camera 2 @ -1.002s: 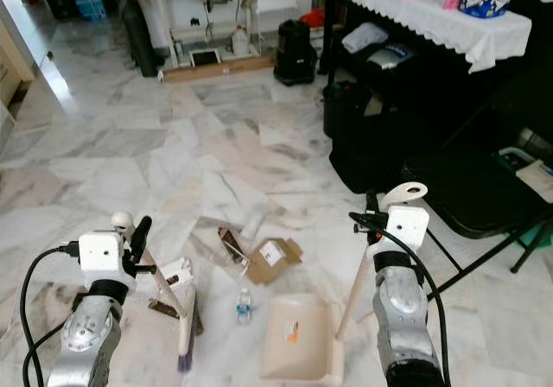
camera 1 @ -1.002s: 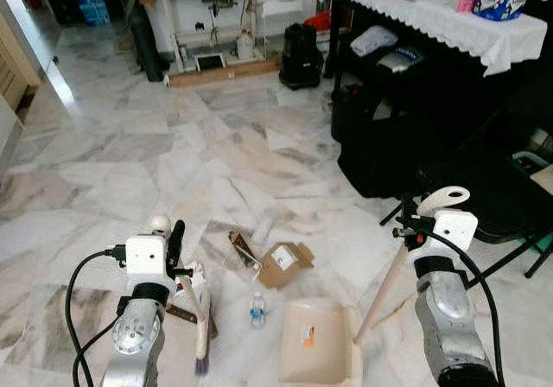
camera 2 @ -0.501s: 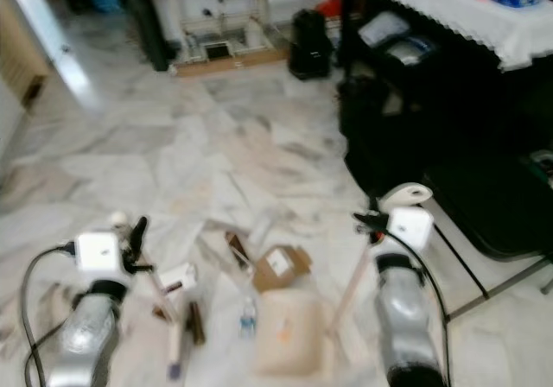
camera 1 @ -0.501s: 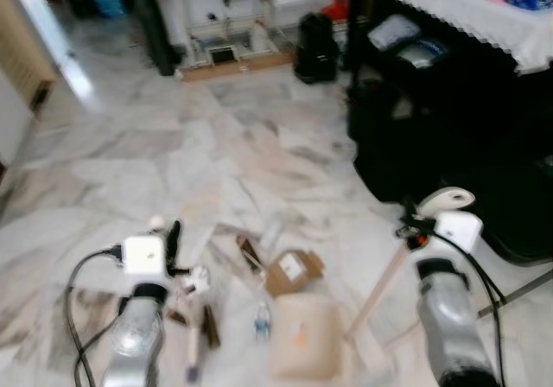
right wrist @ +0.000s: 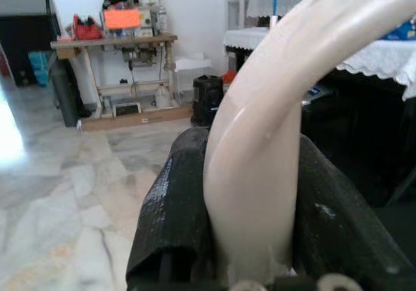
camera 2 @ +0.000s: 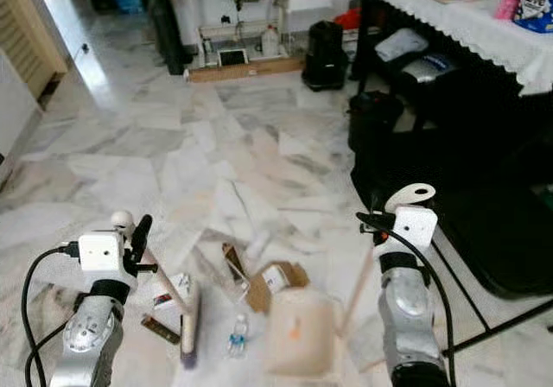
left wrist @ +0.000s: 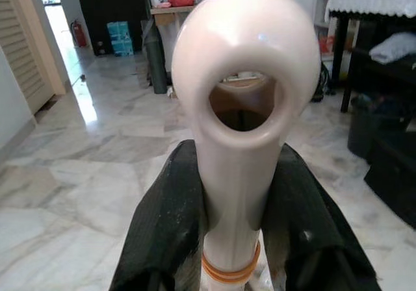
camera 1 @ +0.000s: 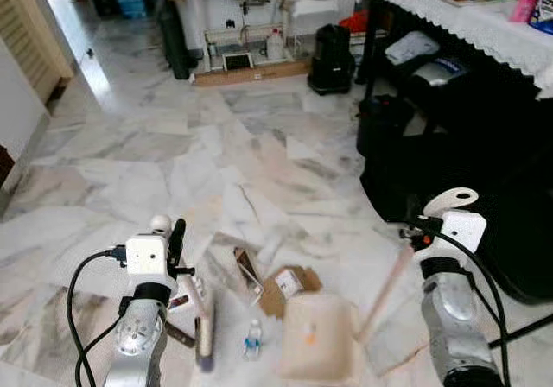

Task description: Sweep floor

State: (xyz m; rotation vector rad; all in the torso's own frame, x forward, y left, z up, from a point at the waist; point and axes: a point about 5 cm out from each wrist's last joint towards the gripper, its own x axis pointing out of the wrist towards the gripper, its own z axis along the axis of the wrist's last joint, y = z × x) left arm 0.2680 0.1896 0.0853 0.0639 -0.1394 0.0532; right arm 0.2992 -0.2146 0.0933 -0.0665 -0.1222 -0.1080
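1. Well above the marble floor (camera 1: 155, 145), the left pincer (left wrist: 237, 193) is clenched around the pale broom handle (left wrist: 237, 109), whose looped end with its round hole sticks out past the black fingers (left wrist: 166, 219).
2. From that grip the broom (camera 1: 204, 335) slants down to its brush head, which rests on the floor just beside a small water bottle (camera 1: 252, 339).
3. The right pincer (right wrist: 253, 200) is clamped on the curved cream handle of the dustpan (right wrist: 273, 109), one black finger (right wrist: 172, 219) on each side.
4. The dustpan's long stick (camera 1: 384, 290) runs down and towards the left arm to the dustpan tray (camera 1: 318, 348), which sits on the floor between the two arms.
5. Litter lies just ahead of the tray: an opened cardboard box (camera 1: 283, 286), a brown wrapper (camera 1: 247, 270), and a small packet (camera 2: 162, 294) near the broom.
6. A black counter with a white lace cloth (camera 1: 467, 20) stands to the right, with dark bags (camera 1: 333, 54) near it.
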